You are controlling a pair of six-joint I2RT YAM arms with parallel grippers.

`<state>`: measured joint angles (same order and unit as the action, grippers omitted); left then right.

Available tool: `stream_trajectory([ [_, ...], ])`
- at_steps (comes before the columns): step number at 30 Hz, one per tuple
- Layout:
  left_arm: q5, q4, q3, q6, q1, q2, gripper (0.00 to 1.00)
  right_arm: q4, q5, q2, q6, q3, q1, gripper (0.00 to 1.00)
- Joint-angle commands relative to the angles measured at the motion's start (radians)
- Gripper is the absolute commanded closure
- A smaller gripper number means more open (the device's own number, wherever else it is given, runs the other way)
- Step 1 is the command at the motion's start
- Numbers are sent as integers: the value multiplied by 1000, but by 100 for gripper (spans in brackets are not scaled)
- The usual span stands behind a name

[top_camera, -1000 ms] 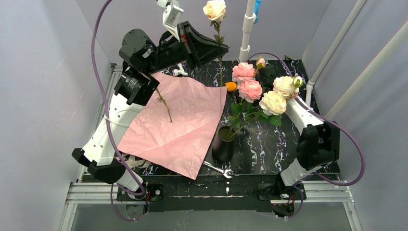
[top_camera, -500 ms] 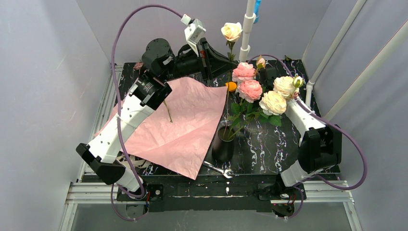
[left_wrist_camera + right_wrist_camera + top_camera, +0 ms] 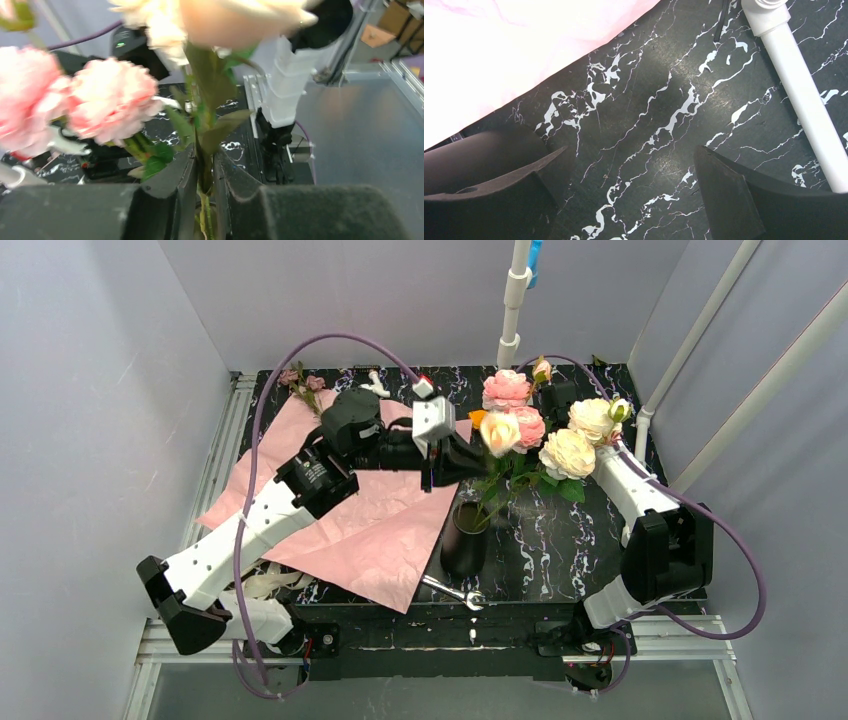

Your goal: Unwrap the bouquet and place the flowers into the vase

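Note:
The black vase [image 3: 465, 538] stands right of the spread pink paper [image 3: 370, 525] and holds several flowers [image 3: 567, 452], pink and cream roses. My left gripper [image 3: 476, 461] hovers just above the vase, shut on the green stem [image 3: 205, 165] of a cream rose [image 3: 500, 432] whose head sits among the others. The left wrist view has that stem pinched between narrow jaws of the left gripper [image 3: 204, 162], pink roses [image 3: 112, 105] at left. My right gripper [image 3: 631, 155] is open above bare table; from above it is largely hidden behind the flowers.
A wrench [image 3: 455, 592] lies in front of the vase. Small mauve flowers [image 3: 302, 380] lie at the far left corner, a beige ribbon [image 3: 268, 583] at the near left. A white pipe [image 3: 799, 85] stands on the black marbled table [image 3: 560, 550], with an orange object [image 3: 481, 417] nearby.
My left arm has swung down and to the right from high at the back, carrying the cream rose in among the flowers over the vase. The right arm has stayed put.

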<state>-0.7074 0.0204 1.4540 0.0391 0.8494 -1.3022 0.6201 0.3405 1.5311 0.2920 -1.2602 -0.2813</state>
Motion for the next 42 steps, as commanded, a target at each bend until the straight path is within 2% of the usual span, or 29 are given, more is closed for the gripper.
stream_trajectory([
  [1,-16,128,-24,265,68,60,73,-18,0,-31,9,2,4,2],
  [3,0,173,-22,304,71,74,53,-17,-3,-30,9,2,4,2],
  [5,29,249,2,342,72,90,37,-17,-4,-28,10,2,5,2],
  [7,76,331,32,359,71,105,28,-17,-4,-25,11,2,4,2],
  [9,128,386,44,344,56,131,26,-17,-5,-23,13,0,5,2],
  [13,82,424,12,240,-76,211,24,-16,-10,-19,18,-1,5,2],
  [16,109,436,8,121,-169,236,21,-15,-2,-9,15,-3,5,2],
  [19,129,450,32,-51,-335,192,22,-16,0,6,9,-17,5,2],
  [23,340,558,165,-189,-495,13,32,-14,-1,25,4,-38,5,2],
  [25,454,622,242,-242,-550,-82,33,-11,0,33,3,-44,5,2],
  [28,607,698,336,-334,-606,-215,37,-8,-5,43,3,-51,5,2],
  [32,757,708,392,-397,-655,-348,37,-7,-11,56,5,-55,5,2],
  [36,792,748,488,-468,-720,-505,37,-1,-18,65,6,-59,5,2],
  [42,790,871,744,-476,-786,-814,38,2,-26,74,6,-58,7,2],
])
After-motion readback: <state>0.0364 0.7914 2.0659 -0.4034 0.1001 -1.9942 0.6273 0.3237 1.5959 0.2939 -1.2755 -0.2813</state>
